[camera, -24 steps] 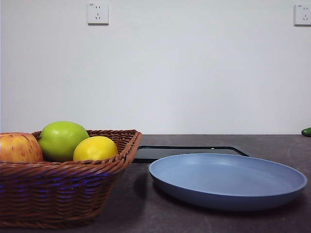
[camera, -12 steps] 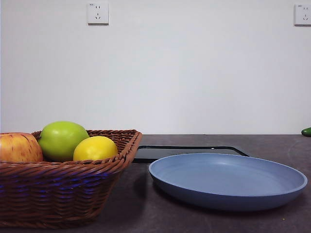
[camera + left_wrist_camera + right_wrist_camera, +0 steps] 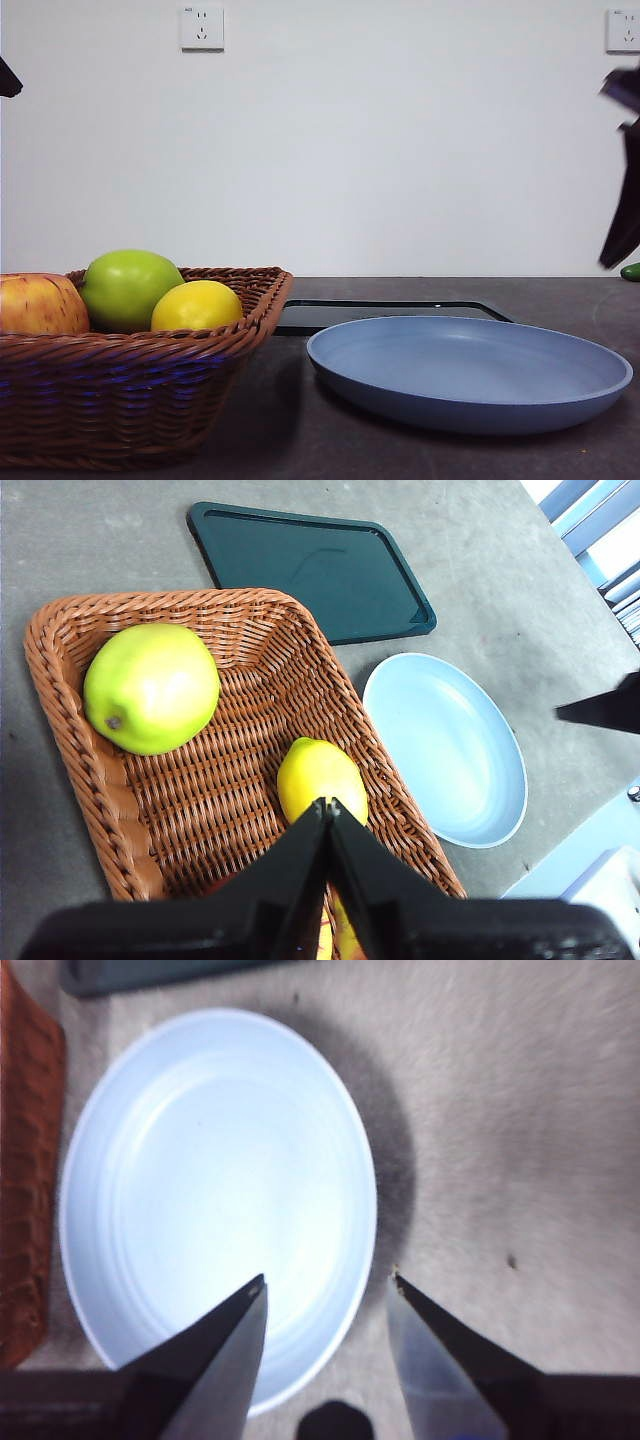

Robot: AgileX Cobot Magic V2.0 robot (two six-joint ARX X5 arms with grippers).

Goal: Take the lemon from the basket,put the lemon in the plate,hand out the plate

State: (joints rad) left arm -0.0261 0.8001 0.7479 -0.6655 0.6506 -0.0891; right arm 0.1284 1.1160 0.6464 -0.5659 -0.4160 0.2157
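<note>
The yellow lemon (image 3: 196, 306) lies in the brown wicker basket (image 3: 120, 400) at the left, beside a green apple (image 3: 128, 288). From above, my left gripper (image 3: 326, 804) hangs over the basket with its jaws shut and empty, the tips high up and left of the lemon (image 3: 318, 775). The light blue plate (image 3: 470, 372) rests on the table to the right of the basket with nothing on it. My right gripper (image 3: 328, 1278) is open above the plate (image 3: 215, 1190), near its rim on the side away from the basket. The right arm (image 3: 622, 180) shows blurred and dark at the front view's right edge.
A red-yellow apple (image 3: 38, 305) sits at the basket's left end. A flat black tray (image 3: 385, 312) lies behind the plate and basket. Something small and green (image 3: 630, 271) sits at the far right table edge. A black tip (image 3: 8, 78) shows at the top left corner.
A dark blurred arm has come into the front view at the right edge, and a black tip at the top left corner. Basket, fruit and plate have not moved.
</note>
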